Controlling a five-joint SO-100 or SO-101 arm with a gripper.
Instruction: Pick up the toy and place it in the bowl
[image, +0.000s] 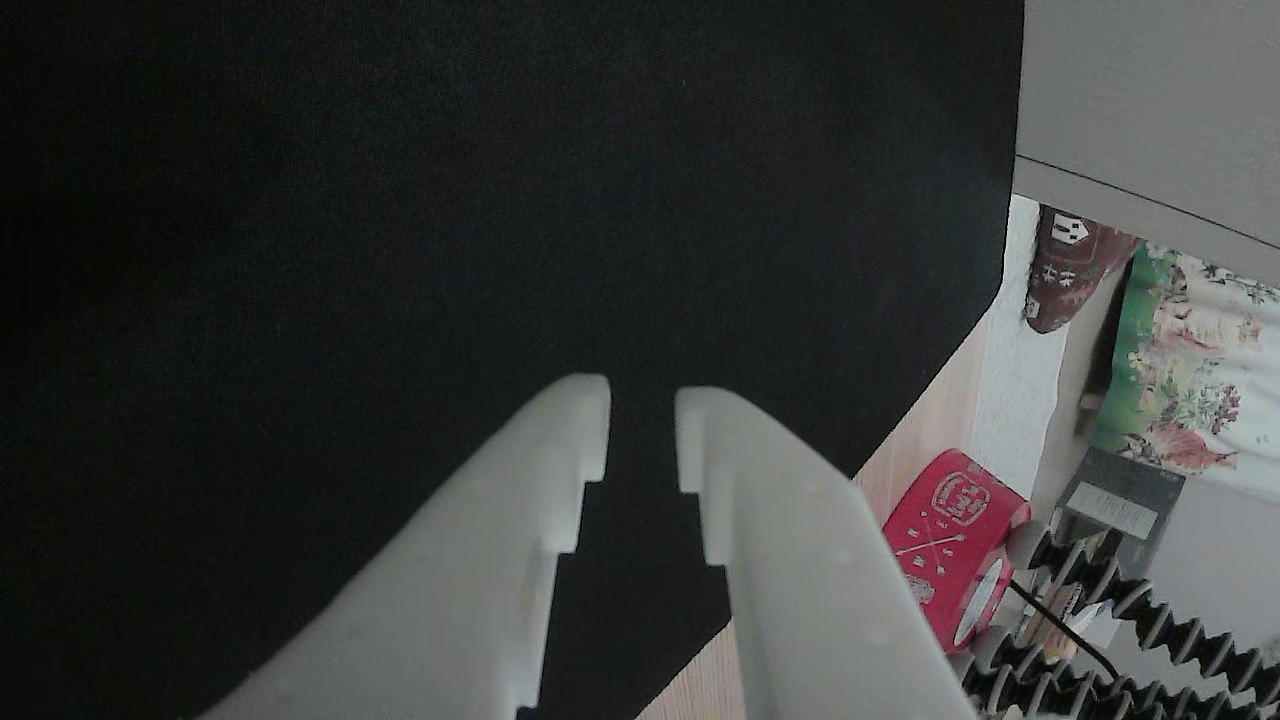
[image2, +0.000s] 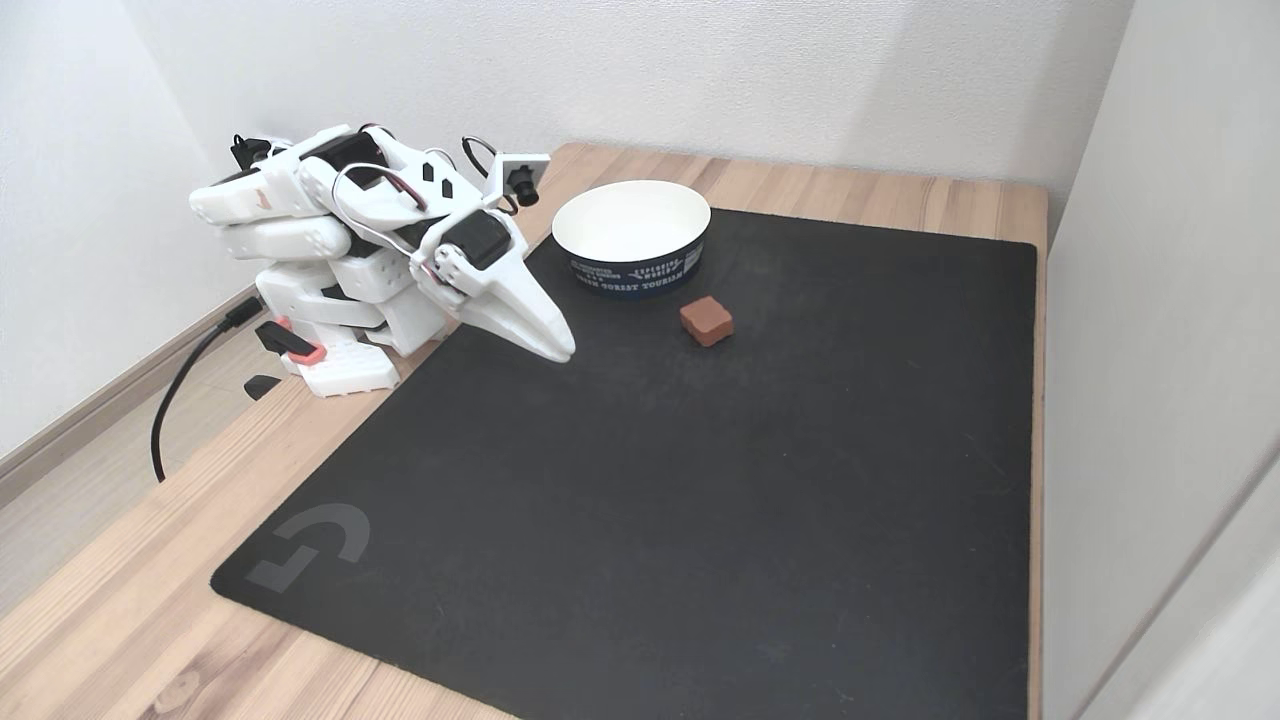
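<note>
The black mat (image2: 700, 500) lies nearest the lens in the fixed view, spread over most of the wooden table (image2: 120, 620) with a grey logo at its near left corner. The white arm (image2: 350, 240) sits folded at the mat's far left edge, its gripper (image2: 560, 350) pointing down at the mat with the tips close to the surface. In the other view the gripper (image: 642, 430) shows its two white fingers (image: 560, 440) slightly parted with only mat between them, so it is released and grasps nothing. The bowl (image2: 632, 262), white inside with a dark printed band outside, stands on the mat's far edge, just right of the gripper. The toy (image2: 706, 321), a small dull-red block, rests on the mat just in front of the bowl and a little right, apart from the gripper. In the other view a red roll (image: 950, 540) with white logos lies past the mat's edge
</note>
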